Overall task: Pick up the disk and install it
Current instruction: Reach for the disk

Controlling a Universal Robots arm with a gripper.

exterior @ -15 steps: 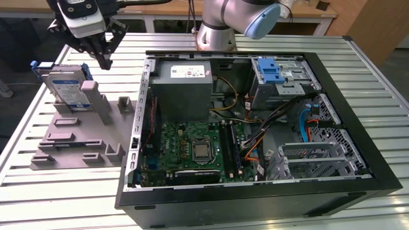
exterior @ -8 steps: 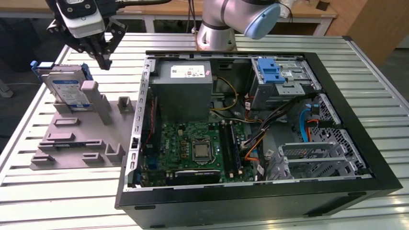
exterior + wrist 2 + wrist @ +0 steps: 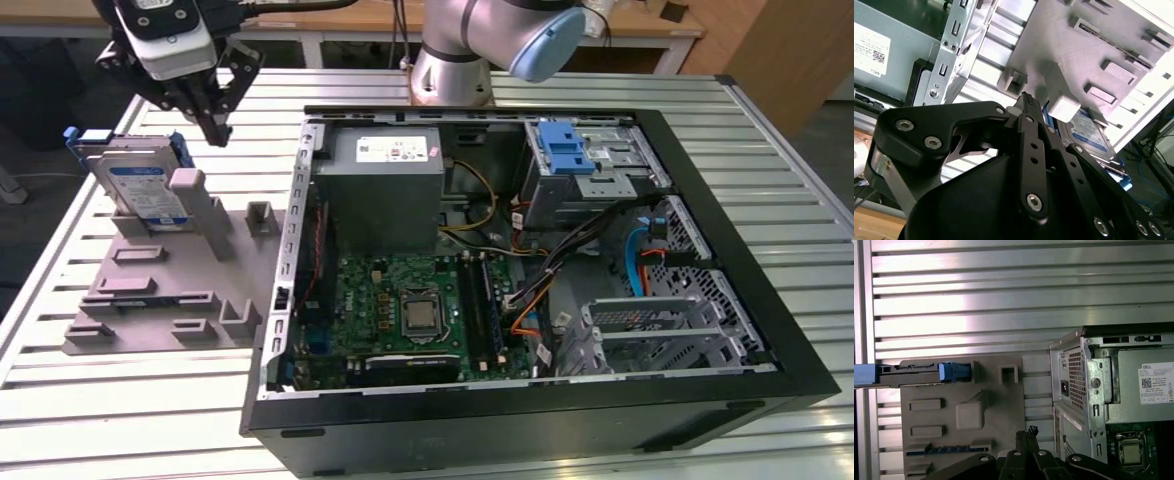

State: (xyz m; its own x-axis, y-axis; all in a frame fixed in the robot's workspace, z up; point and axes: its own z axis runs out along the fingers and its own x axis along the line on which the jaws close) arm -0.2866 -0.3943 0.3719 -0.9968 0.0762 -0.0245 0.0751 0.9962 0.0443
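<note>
One flat rectangular silver-grey disk (image 3: 144, 188), blue plastic frame, stands on edge in slotted matte grey holder (image 3: 150, 300) on ribbed metal bench (image 3: 107, 405), beside open black computer case (image 3: 534, 440). Black gripper (image 3: 215, 130) hovers near disk, jaws closed, empty.

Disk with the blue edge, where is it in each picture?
Exterior view: the disk stands upright in the grey holder, at the exterior view's left.
Second wrist view: the disk, label showing, standing in the holder.
First wrist view: the disk seen edge-on, a thin strip on the holder.
Shared landmark: the grey holder.
</note>
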